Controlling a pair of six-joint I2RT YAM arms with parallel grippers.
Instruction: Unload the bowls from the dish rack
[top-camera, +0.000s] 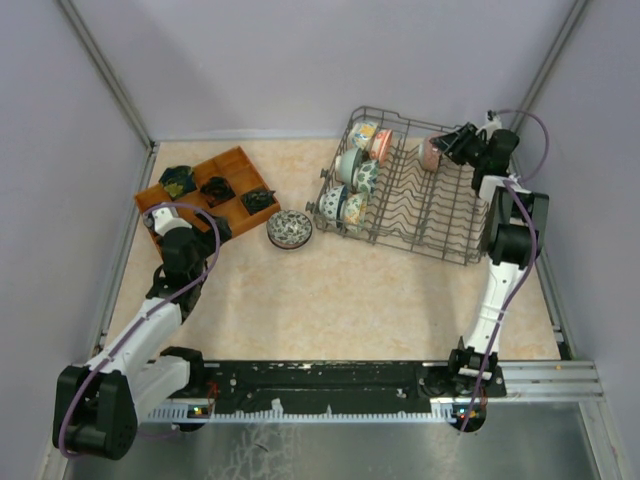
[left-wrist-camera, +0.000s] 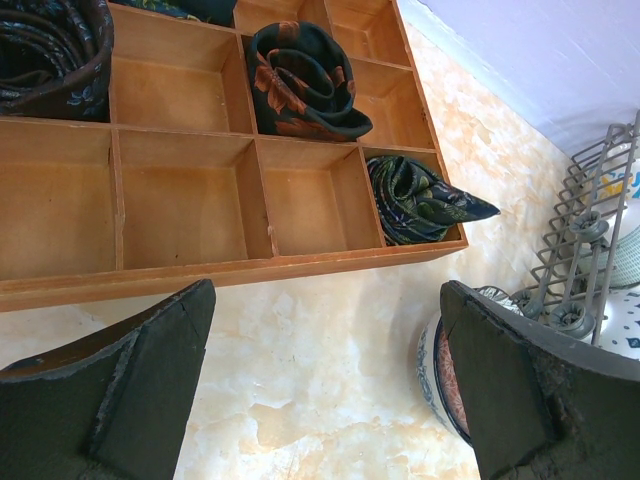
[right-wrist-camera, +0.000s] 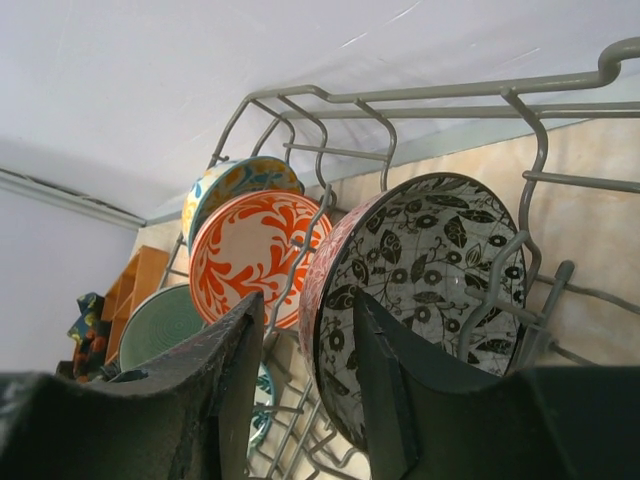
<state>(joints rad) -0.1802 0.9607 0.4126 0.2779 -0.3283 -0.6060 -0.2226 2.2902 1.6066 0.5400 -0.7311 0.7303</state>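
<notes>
- On the table just beside the dish rack (top-camera: 440, 225), two nested floral bowls stand unloaded; we count about seven bowls (top-camera: 350, 165) waiting inside the rack.
- Our left gripper (left-wrist-camera: 328, 295) gapes wide and empty near the wooden tray (left-wrist-camera: 200, 270).
- Only the right wrist view shows our right gripper (right-wrist-camera: 308, 300) part-open astride the rim of the leaf-patterned bowl (right-wrist-camera: 430, 270), with no clamp evident.

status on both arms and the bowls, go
Left gripper open, near wooden tray. Right gripper open, fingers straddling leaf-print bowl rim in dish rack. Tine alongside.
</notes>
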